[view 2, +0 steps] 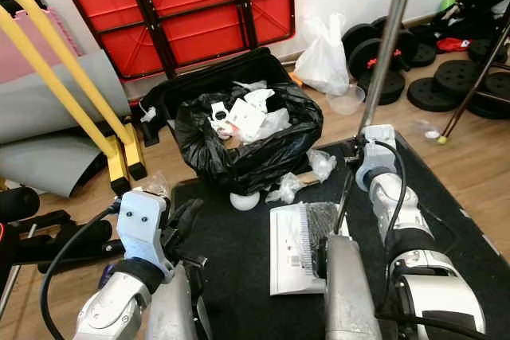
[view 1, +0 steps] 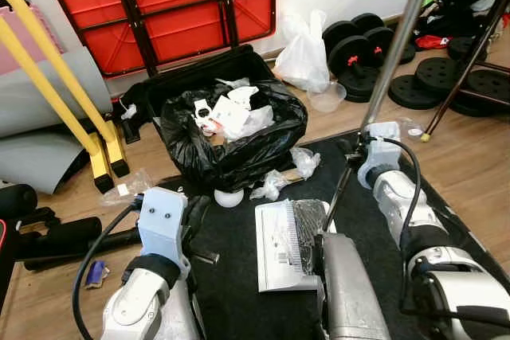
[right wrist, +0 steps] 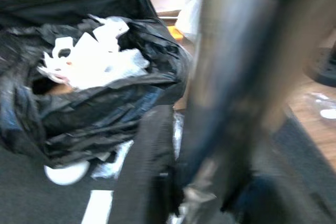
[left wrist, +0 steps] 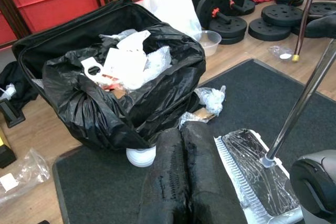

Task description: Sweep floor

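Black mat at the frame's bottom carried my work. My left gripper (left wrist: pixel 181 182), fingers pressed together, hovered lower left. Mid-frame, crumpled plastic scraps (view 1: pixel 283 173) lay beside the overfull trash bag (view 1: pixel 231 137). My right gripper (view 1: pixel 362 149) pinched the broom pole (view 1: pixel 390 57); short strokes toward the white dustpan (view 1: pixel 279 248) seemed wisest.

Silver arms, pale blue wrist blocks with screws, looping black cables, black fabric-covered fingers (left wrist: pixel 181 177)
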